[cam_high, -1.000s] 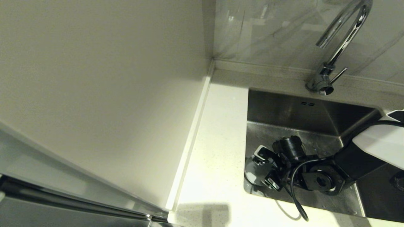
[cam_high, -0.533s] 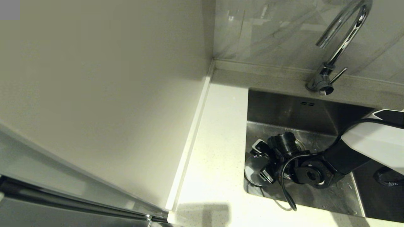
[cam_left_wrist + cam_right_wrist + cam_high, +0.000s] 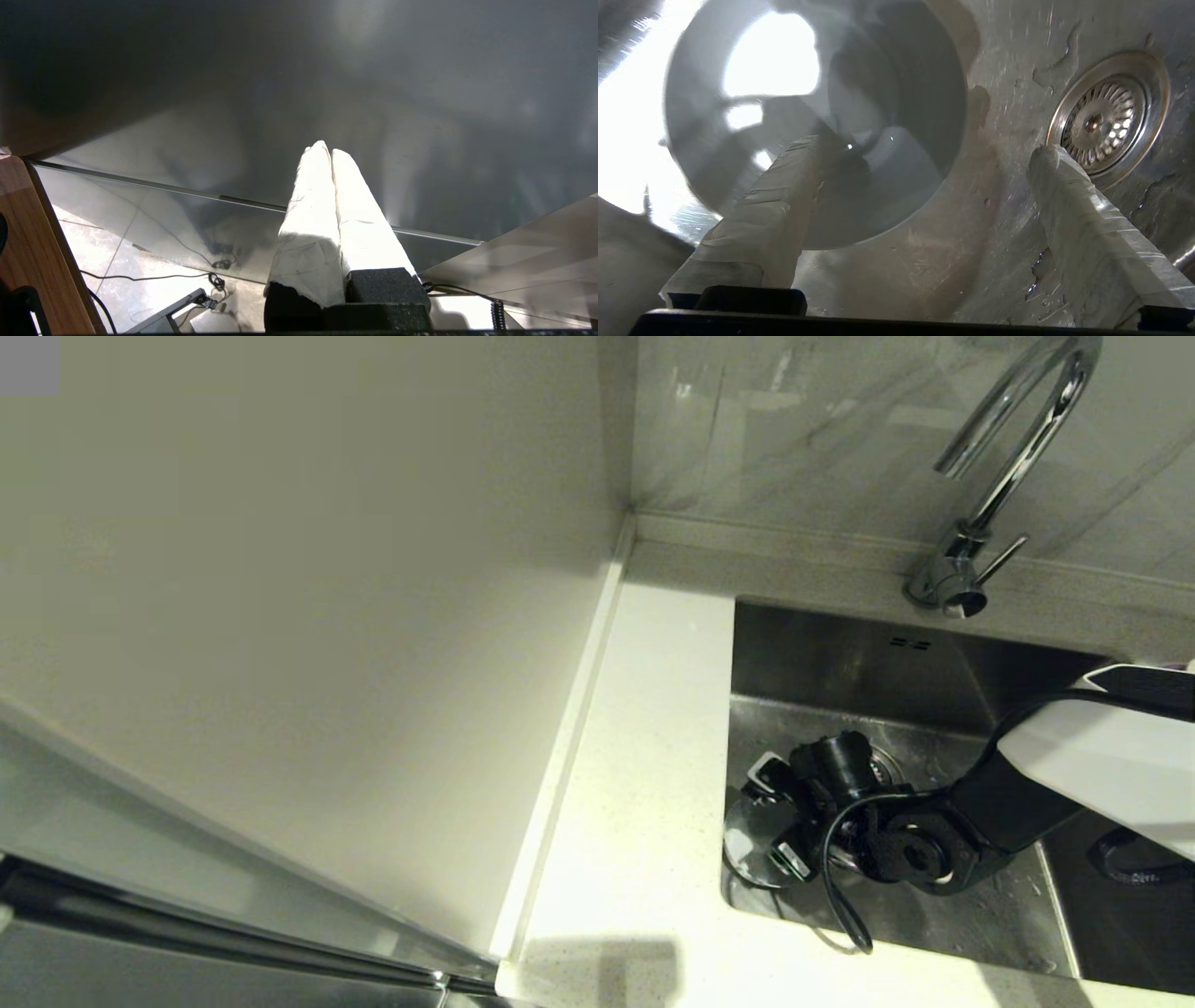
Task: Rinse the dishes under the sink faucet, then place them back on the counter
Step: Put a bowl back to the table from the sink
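Note:
My right gripper [image 3: 770, 817] is down in the sink [image 3: 840, 658], open, at its front left corner. A small pale blue-white bowl [image 3: 747, 826] rests on the sink floor under it. In the right wrist view one finger [image 3: 794, 186] hangs over the bowl's [image 3: 887, 93] inside. The other finger [image 3: 1064, 186] stands outside it near the drain strainer [image 3: 1108, 114], so the gripper [image 3: 934, 147] straddles the rim on the drain side. The faucet [image 3: 1013, 457] stands at the back with no water running. The lilac plate and pink cup are out of view. My left gripper [image 3: 327, 151] is parked low and shut on nothing.
The white counter [image 3: 644, 784] runs along the sink's left side, bounded by a cream wall panel [image 3: 308, 597]. The faucet's lever [image 3: 1004, 560] sticks out at its base. A dark round thing [image 3: 1134, 859] lies at the far right behind my right arm. Water drops dot the sink floor.
My right arm has shifted left and a little deeper into the sink, bringing the open gripper closer over the bowl. The bowl has stayed in place.

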Controlling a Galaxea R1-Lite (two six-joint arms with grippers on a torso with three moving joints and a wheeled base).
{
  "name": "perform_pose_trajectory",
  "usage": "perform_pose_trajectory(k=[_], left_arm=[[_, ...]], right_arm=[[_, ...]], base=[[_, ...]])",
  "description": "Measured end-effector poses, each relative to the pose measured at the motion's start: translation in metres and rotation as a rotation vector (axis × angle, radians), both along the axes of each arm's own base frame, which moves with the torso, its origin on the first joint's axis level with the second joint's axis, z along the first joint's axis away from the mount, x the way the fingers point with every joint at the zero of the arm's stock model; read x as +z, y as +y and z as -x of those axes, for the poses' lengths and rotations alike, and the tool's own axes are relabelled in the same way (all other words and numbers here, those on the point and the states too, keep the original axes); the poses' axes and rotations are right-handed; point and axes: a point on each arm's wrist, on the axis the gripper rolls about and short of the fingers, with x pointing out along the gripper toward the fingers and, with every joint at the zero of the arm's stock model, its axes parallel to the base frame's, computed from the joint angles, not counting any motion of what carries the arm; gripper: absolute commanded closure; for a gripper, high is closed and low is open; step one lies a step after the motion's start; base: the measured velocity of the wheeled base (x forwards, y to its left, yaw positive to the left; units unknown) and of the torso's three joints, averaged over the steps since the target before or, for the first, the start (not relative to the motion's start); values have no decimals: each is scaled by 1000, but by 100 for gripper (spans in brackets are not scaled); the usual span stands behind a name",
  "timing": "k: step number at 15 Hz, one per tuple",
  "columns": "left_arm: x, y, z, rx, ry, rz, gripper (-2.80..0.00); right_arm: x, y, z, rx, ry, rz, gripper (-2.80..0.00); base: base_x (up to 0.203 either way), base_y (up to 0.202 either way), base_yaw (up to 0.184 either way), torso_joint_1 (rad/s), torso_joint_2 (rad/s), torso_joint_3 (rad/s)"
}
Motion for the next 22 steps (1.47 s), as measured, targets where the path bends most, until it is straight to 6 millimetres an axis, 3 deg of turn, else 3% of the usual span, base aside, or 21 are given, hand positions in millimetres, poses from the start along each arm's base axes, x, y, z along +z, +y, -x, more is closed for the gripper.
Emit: perform_pose_trajectory(k=[13, 22], left_arm=[[0, 0, 0, 0, 0, 0, 0], [0, 0, 0, 0, 0, 1, 0]], right_arm=[[-20, -4, -2, -12, 54, 16, -280], [-14, -7, -5, -21, 27, 6, -280]], base=[[0, 0, 0, 0, 0, 0], [0, 0, 0, 0, 0, 0]])
